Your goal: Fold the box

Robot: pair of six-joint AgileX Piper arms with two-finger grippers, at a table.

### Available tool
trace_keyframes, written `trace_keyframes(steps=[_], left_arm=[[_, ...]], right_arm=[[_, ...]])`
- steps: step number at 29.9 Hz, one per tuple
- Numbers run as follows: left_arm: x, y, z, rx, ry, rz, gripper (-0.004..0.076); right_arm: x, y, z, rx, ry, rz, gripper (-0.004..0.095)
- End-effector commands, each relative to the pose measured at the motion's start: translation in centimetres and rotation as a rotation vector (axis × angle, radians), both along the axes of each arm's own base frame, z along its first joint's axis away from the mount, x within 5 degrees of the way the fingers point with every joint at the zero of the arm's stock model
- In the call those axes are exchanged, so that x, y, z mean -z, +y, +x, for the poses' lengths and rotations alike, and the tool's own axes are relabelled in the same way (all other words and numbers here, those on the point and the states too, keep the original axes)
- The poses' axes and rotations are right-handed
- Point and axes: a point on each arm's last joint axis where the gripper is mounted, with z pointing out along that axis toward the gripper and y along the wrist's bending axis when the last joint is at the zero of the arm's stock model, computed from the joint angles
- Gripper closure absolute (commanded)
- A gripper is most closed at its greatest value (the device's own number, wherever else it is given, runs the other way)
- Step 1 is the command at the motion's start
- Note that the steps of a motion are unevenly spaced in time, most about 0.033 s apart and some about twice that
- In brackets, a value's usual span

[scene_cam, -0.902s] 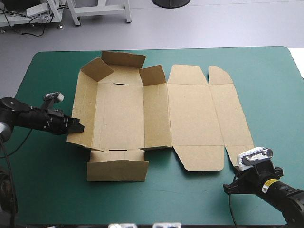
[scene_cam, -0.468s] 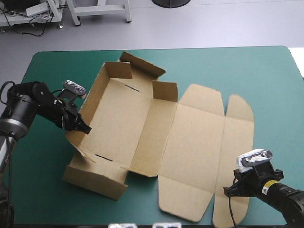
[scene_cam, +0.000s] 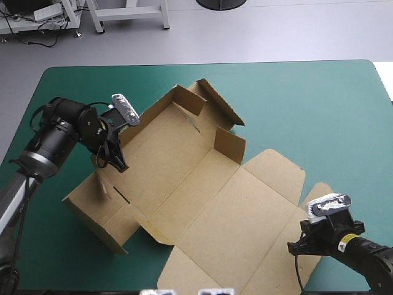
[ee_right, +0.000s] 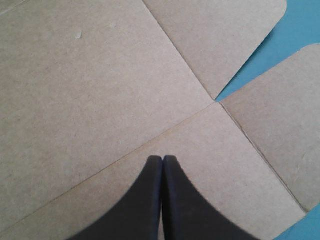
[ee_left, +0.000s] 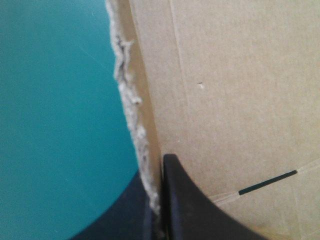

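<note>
Clamping the 2 black fingers of the left gripper (ee_left: 156, 169) on the rough edge of a raised side wall of the brown box (scene_cam: 202, 184). Lying askew across the middle of the teal-green cover (scene_cam: 307, 104) — walls partly up, lid flat toward the near right corner. Pointing the right gripper (ee_right: 162, 159) at that lid — fingers pressed together into 1 tip.

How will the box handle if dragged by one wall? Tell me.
The box is likely stiff in its panels but hinges at creases: walls stand, lid lies flat. Probably light: the left claw pinches just one wall. That frayed edge may tear.
</note>
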Motion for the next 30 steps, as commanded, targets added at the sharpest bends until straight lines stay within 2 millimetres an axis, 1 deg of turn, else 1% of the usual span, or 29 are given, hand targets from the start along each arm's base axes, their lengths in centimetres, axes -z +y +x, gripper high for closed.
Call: trace_keyframes(steps=[1, 3, 5, 9, 11, 15, 19, 22, 25, 27, 30], left_arm=[[-1.8, -1.4, 0.8, 0.095, -0.206, 0.081, 0.0729], [-2.0, -2.2, 1.5, 0.128, -0.285, 0.141, 0.0729], [-2.0, -3.0, 1.8, 0.141, -0.317, 0.157, 0.0729], [-2.2, -4.2, 1.3, 0.208, -0.34, 0.201, 0.0729], [-2.6, -4.6, 0.8, 0.235, -0.362, 0.244, 0.0729], [-3.5, -4.9, -0.7, 0.266, -0.397, 0.235, 0.0729], [-3.9, -4.3, -2.0, 0.284, -0.439, 0.247, 0.0729], [-3.6, -3.8, -2.9, 0.306, -0.462, 0.241, 0.0729], [-2.9, -3.5, -3.9, 0.344, -0.487, 0.233, 0.0729], [-2.3, -3.9, -4.6, 0.384, -0.505, 0.244, 0.0729], [-1.2, -5.0, -5.5, 0.437, -0.53, 0.268, 0.0729]], right_arm=[[-1.2, 0.1, 0.4, 0.011, -0.066, 0.032, 0.0933], [-1.2, 0.1, 0.4, 0.01, -0.063, 0.034, 0.0932], [-1.2, 0.1, 0.4, 0.01, -0.057, 0.032, 0.0932], [-1.1, 0.1, 0.3, 0.008, -0.047, 0.029, 0.0933], [-1.1, 0.1, 0.3, 0.007, -0.047, 0.028, 0.0933], [-1.1, 0.1, 0.3, 0.004, -0.049, 0.025, 0.0932], [-0.9, 0.2, 0.5, -0.02, -0.045, -0.002, 0.0932], [-0.8, 0.3, 0.9, -0.022, -0.018, -0.008, 0.0931], [-1.4, 0.6, 1.6, -0.022, -0.012, -0.01, 0.0931], [-2.0, 0.7, 2.0, -0.022, -0.019, -0.007, 0.0931], [-3.2, 0.9, 2.7, -0.022, -0.037, -0.001, 0.0931]])
